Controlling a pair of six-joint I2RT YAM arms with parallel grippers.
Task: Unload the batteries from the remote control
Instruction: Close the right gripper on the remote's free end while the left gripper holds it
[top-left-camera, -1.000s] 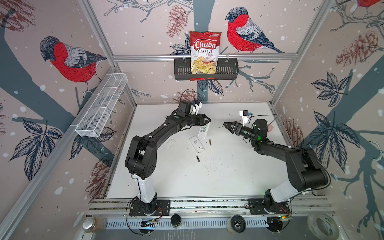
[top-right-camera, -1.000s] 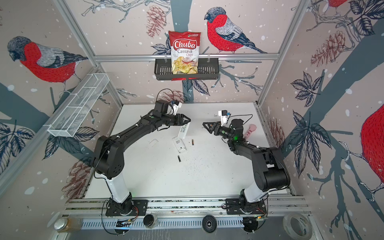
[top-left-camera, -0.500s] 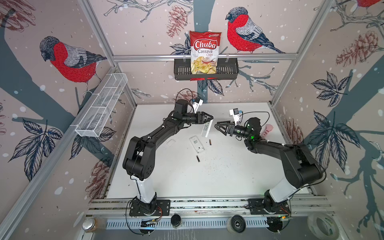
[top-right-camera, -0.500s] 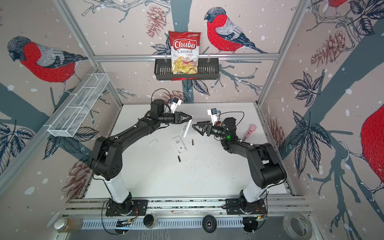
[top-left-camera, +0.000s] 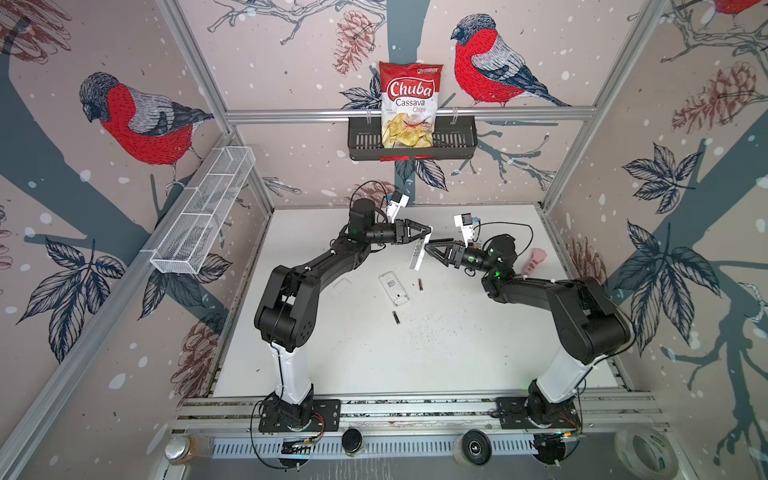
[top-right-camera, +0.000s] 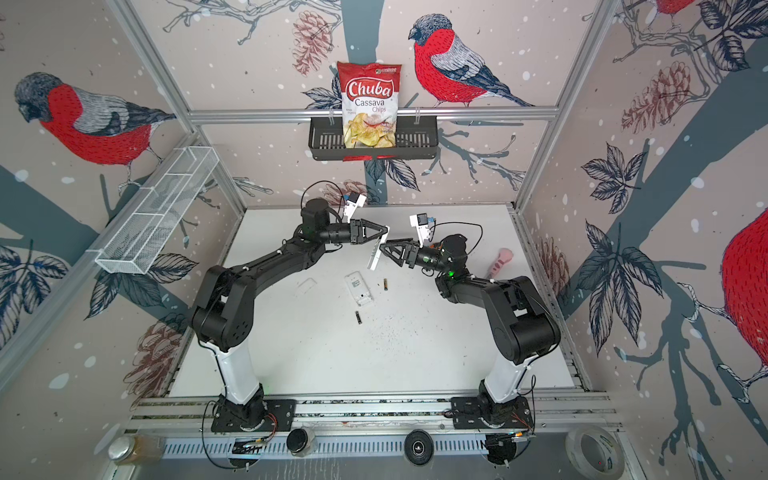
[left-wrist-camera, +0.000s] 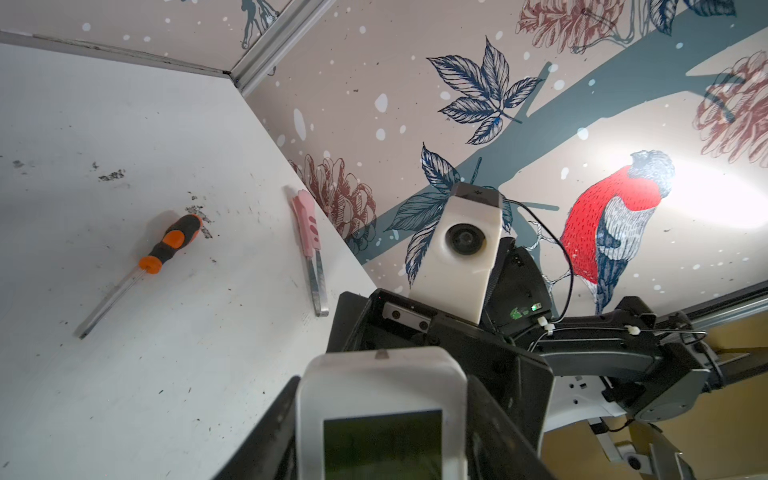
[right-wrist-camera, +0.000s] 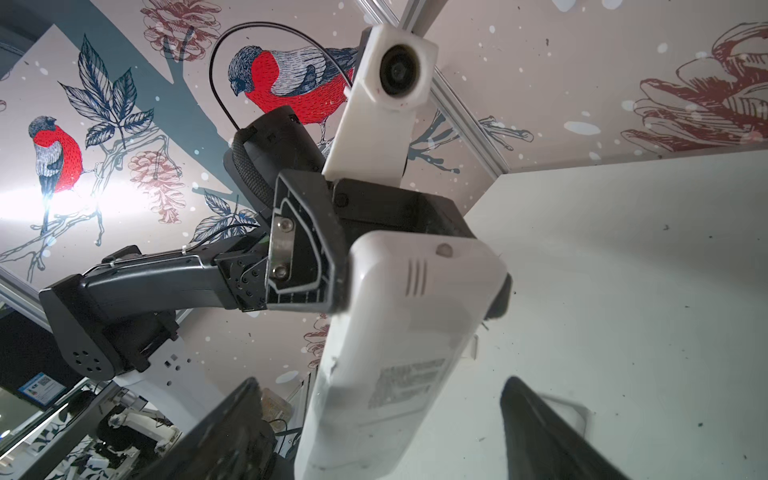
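While clamped, plastic remote (top-left-camera: 415, 259), 2 cylindrical batteries (top-left-camera: 420, 284)

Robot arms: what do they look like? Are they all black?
Mostly. Both the left arm and right arm are black links on white base tubes. The left hand and right hand are black triangular pincers, each with a white camera block on top and a black cable looping behind. A green light glows on the right arm.

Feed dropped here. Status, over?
Left gripper shut on raised remote. Right gripper open, jaws astride it. Two batteries already on table. No obstruction seen.
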